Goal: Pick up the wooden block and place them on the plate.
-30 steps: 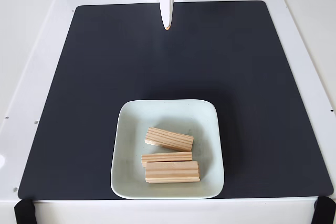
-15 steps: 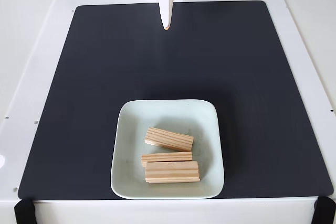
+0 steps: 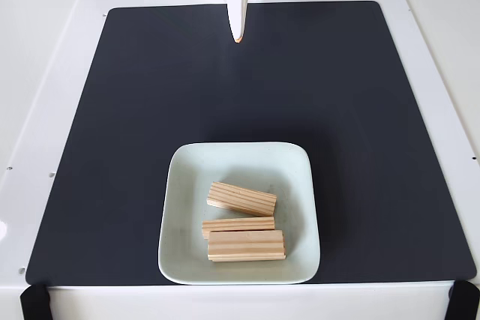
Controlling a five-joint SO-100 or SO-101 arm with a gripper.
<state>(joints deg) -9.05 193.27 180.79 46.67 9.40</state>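
Fixed view looks down on a black mat (image 3: 150, 110) on a white table (image 3: 45, 58). At 6 o'clock on the mat sits the plate (image 3: 184, 185), with three wooden blocks lying in it: a tilted one (image 3: 241, 198) toward the middle, a thin one (image 3: 237, 224) just below it, and a wider one (image 3: 246, 246) touching that at the near side. The claw (image 3: 238, 35) hangs at 12 o'clock, well apart from the plate, fingers pinched together with nothing between them.
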